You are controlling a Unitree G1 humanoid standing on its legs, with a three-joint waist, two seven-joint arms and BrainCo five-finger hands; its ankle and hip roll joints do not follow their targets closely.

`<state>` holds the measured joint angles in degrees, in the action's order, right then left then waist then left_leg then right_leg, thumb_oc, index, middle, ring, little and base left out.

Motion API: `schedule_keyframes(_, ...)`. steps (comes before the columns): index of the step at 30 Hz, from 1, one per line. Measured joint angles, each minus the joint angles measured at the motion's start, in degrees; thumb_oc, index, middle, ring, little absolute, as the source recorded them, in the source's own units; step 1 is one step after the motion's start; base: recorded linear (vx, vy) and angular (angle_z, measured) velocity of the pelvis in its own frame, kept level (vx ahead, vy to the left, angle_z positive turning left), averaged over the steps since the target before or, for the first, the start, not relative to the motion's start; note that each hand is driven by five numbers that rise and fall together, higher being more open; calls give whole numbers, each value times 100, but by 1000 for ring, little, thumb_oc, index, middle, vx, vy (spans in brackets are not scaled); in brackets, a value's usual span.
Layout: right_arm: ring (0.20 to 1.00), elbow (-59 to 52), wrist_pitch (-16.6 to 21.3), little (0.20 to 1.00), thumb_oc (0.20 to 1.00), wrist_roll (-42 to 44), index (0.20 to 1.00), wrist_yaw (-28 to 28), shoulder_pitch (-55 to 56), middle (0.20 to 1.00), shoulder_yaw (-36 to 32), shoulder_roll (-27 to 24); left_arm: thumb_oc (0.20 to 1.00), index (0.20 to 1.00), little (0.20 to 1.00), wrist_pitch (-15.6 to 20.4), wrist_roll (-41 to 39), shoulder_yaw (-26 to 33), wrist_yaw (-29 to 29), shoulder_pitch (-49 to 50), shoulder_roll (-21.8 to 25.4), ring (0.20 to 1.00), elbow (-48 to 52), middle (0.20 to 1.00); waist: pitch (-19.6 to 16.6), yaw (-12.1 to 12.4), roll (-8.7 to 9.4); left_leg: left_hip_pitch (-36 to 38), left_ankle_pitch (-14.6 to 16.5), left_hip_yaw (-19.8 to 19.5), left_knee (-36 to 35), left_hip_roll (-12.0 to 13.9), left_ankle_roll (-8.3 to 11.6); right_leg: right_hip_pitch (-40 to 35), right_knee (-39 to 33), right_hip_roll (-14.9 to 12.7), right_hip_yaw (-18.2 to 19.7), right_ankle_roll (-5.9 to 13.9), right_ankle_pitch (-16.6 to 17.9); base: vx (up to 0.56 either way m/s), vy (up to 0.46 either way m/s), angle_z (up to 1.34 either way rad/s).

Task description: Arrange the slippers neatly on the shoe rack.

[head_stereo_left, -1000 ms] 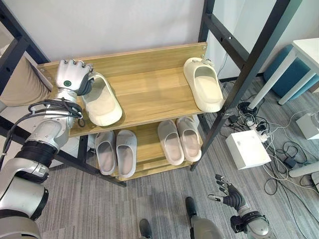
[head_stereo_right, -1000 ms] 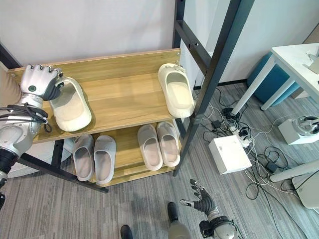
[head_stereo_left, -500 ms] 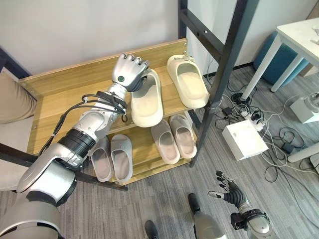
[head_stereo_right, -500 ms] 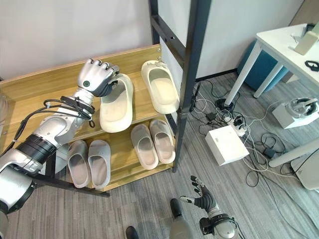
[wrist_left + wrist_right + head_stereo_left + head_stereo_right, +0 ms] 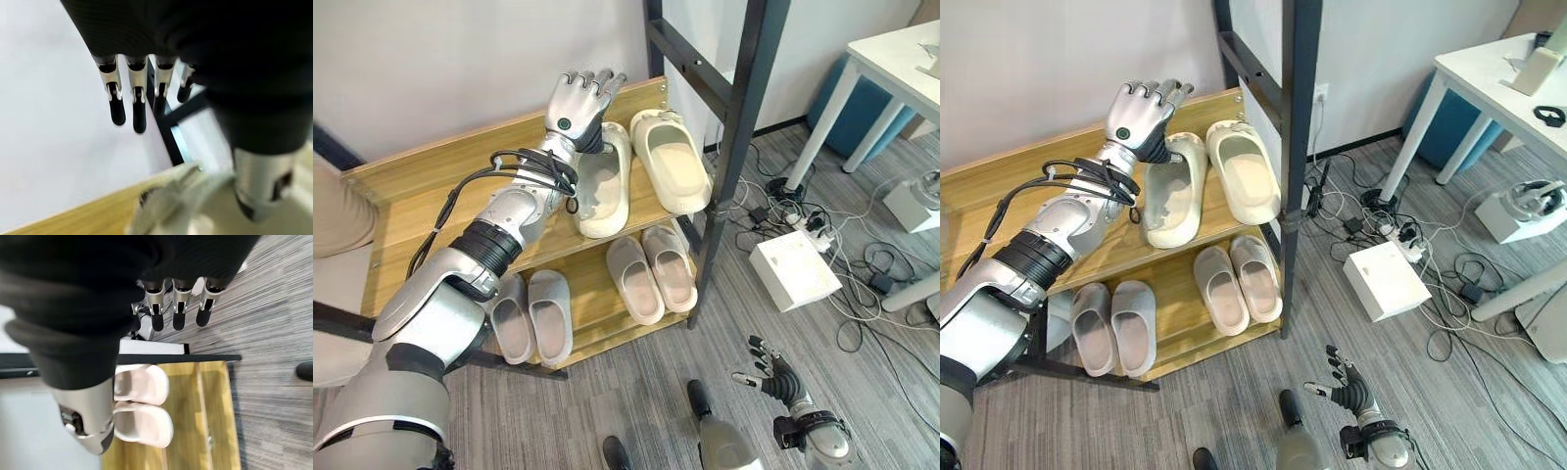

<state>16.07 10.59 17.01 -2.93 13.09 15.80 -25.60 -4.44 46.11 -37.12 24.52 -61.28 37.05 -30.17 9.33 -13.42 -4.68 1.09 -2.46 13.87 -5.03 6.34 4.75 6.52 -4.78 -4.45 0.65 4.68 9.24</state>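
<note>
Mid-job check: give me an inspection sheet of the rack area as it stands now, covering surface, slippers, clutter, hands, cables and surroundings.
Surface: wooden shoe rack, two shelves in a black frame.
Job's things: top shelf, cream slipper beside its mate; lower shelf, grey pair and beige pair.
Clutter: nothing seen on the shelves.
Hands: left hand open, fingers straight, above the cream slipper's far end; right hand open, low over the floor.
Cables: tangle on the floor.
Surroundings: white box, white table, grey carpet.
</note>
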Motion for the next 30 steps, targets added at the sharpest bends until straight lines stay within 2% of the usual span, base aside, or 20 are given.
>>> schedule_keyframes(1,1000,-12,5,1000,1000,2,1000,0,-27,1000,-7,2,1000,1000,1000,-2,-1,21,-6,16,-18,1000,33,1000,-8,17,9,-4,-2,-61,-1,3,0,-44,-4,-8,-63,45,-44,-21,2,26)
schedule_keyframes(2,1000,-11,-7,1000,1000,3,1000,2,-63,1000,-3,15,1000,1000,1000,-1,-1,144,-33,140,-25,1000,216,1000,-41,130,25,2,1,-100,0,7,-2,-62,1,-7,-95,34,-56,-15,4,19)
schedule_keyframes(8,1000,42,-120,1000,1000,3,1000,9,-55,1000,84,174,1000,1000,1000,28,-21,632,-98,954,-25,1000,985,1000,-172,334,158,-31,-20,-291,1,21,-21,-148,-17,-12,-249,0,-93,-12,6,16)
schedule_keyframes(9,1000,58,-135,1000,1000,0,1000,5,-84,1000,113,232,1000,1000,1000,34,-124,880,-138,1292,-24,1000,1285,1000,-196,387,170,-27,-43,-303,1,17,9,-147,3,-18,-282,-6,-85,-19,9,15)
schedule_keyframes(10,1000,86,-156,1000,1000,-5,1000,-6,-80,1000,125,329,1000,1000,1000,140,-297,1410,-165,1937,-130,1000,1933,1000,-214,383,190,-31,-47,-369,4,18,12,-180,3,-22,-358,-46,-60,-16,17,25)
schedule_keyframes(11,1000,170,-262,1000,1000,-9,1000,-35,-90,1000,124,409,1000,1000,1000,323,-838,1767,-201,2559,-521,1000,2299,1000,-241,493,211,-9,-55,-439,34,16,14,-242,3,-18,-410,-43,-67,-11,22,26)
schedule_keyframes(13,1000,188,-356,1000,1000,-18,1000,-72,-177,1000,127,546,1000,1000,1000,557,-1788,2011,-277,3215,-1038,1000,2406,1000,-274,636,236,-10,-55,-460,38,9,13,-247,2,-40,-415,-41,-77,2,24,14)
schedule_keyframes(15,1000,212,-461,1000,1000,-33,1000,-79,-411,1000,159,664,1000,1000,1000,739,-3445,2023,-609,3909,-1542,1000,2404,1000,-275,666,240,-5,-71,-559,39,-30,-10,-311,2,-89,-517,-18,-95,6,20,22)
schedule_keyframes(17,1000,259,-572,1000,1000,-33,1000,-121,-732,1000,160,668,1000,1000,1000,919,-5058,1754,-879,4164,-1729,1000,2375,1000,-286,725,257,-1,-69,-569,38,-73,-36,-329,-29,-120,-533,16,-126,5,14,11)
schedule_keyframes(21,1000,627,-802,1000,1000,1,1000,-225,-1323,1000,238,579,1000,1000,1000,1010,-6892,1328,-1267,4117,-1581,1000,2469,1000,-419,769,176,3,-50,-569,13,-107,-85,-333,-31,-177,-538,81,-159,0,0,0)
schedule_keyframes(24,1000,654,-869,1000,1000,52,1000,-272,-1521,1000,401,500,1000,1000,1000,937,-7709,1092,-1615,4059,-1571,1000,2510,1000,-496,803,96,2,-37,-583,9,-112,-112,-341,-31,-184,-542,88,-166,11,-1,2)
schedule_keyframes(26,1000,684,-998,1000,1000,168,1000,-293,-1562,1000,612,487,1000,1000,1000,825,-8272,943,-1718,3892,-1744,1000,2479,1000,-517,800,88,5,-47,-582,38,-114,-113,-340,-30,-183,-543,89,-163,0,0,0)
schedule_keyframes(30,1000,848,-1111,1000,1000,233,1000,-345,-1582,1000,633,549,1000,1000,1000,735,-8626,723,-1724,3647,-2001,1000,2342,1000,-525,787,87,10,-64,-577,39,-124,-92,-338,-30,-189,-534,91,-159,0,0,0)
